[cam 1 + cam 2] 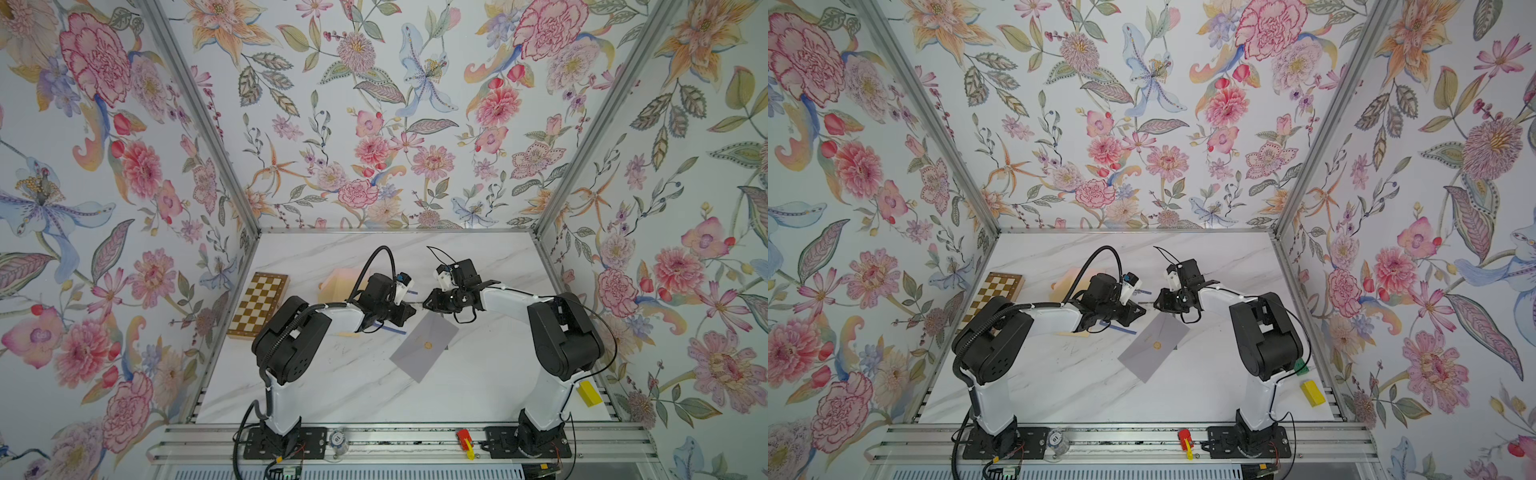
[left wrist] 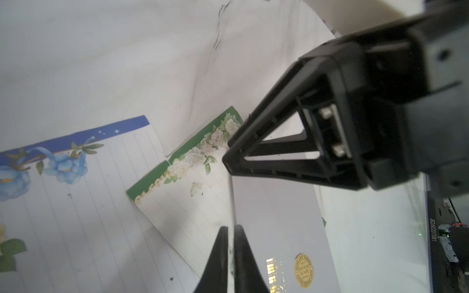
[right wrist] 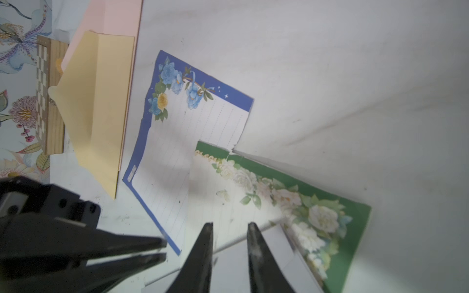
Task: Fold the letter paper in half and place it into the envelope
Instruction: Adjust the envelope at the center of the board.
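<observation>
Left wrist view: left pincer (image 2: pixel 231 228) clenched on nothing near the envelope (image 2: pixel 279 215) edge; right pincer (image 2: pixel 227 155) slightly parted at the letter paper (image 2: pixel 182 203), just beside the envelope. We judge the paper may buckle if that edge slips.

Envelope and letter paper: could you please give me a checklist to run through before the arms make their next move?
1. Left gripper pinching the envelope edge: not ok, it is shut on nothing.
2. Right gripper gripping the green-bordered letter: not ok, the jaws stand apart.
3. Letter folded in half: cannot tell.
4. Letter inside the envelope: not ok, much of it shows outside.
5. Blue-bordered sheet clear of the letter: not ok, the letter overlaps its corner.
</observation>
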Robot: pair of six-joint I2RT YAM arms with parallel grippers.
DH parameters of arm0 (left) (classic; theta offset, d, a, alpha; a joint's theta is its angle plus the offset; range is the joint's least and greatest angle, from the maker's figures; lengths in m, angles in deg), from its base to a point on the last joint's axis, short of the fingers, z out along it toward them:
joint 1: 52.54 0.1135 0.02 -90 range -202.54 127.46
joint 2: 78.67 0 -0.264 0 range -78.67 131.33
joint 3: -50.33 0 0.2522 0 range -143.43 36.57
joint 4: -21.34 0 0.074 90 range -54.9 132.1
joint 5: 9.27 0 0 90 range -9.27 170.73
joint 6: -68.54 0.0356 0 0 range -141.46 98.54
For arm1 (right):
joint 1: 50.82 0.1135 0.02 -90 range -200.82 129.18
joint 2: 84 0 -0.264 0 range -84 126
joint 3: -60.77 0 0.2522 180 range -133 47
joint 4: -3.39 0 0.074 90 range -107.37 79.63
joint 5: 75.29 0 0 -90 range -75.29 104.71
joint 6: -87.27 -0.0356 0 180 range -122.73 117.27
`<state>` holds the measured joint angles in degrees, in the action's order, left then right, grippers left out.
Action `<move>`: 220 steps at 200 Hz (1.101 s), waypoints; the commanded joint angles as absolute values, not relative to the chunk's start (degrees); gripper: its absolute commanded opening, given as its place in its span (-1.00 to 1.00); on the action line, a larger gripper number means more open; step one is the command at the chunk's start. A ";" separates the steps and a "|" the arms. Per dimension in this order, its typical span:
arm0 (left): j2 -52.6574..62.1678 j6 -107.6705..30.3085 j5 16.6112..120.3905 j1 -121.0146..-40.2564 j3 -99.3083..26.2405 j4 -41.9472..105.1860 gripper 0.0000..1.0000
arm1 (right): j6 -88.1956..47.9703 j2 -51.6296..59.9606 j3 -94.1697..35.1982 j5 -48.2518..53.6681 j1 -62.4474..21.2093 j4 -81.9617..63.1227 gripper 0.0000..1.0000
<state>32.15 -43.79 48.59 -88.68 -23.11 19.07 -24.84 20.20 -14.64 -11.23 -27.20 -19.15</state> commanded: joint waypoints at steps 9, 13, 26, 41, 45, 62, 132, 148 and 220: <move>37.33 -43.80 48.46 -88.84 -25.52 19.56 -0.80 | -26.07 17.50 -10.29 -11.13 -23.80 -18.95 -0.48; 37.74 -44.04 48.25 -88.84 -25.50 19.24 -0.80 | -26.37 17.28 -9.81 -11.10 -23.38 -18.86 -0.48; 38.79 -44.45 48.12 -88.75 -25.39 18.70 -0.80 | -27.37 16.84 -8.31 -10.66 -22.00 -18.34 -0.50; 39.77 -44.57 48.03 -88.70 -25.39 18.84 -0.80 | -28.11 16.57 -6.91 -10.11 -20.58 -18.19 -0.51; 40.03 -44.66 48.03 -88.68 -25.31 18.81 -0.81 | -28.20 16.49 -6.50 -9.88 -20.34 -18.19 -0.51; 40.51 -44.99 47.95 -88.41 -24.81 18.35 -0.81 | -29.20 16.21 -4.67 -9.63 -19.82 -17.74 -0.53; 40.54 -42.81 49.63 -87.70 -23.31 21.49 -0.81 | -31.06 14.38 3.42 -7.87 -23.91 -18.93 -0.56; 40.51 -42.54 49.69 -87.63 -22.85 21.53 -0.81 | -31.70 12.92 5.57 -7.59 -26.65 -19.59 -0.57; 40.04 -40.63 49.75 -87.48 -22.49 22.47 -0.82 | -28.61 5.77 6.45 -10.02 -37.97 -24.27 -0.57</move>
<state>38.88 -42.26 47.89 -88.39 -24.60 17.65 -30.85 7.24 6.21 -11.03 -35.69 -17.99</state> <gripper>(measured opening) 0.092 0.223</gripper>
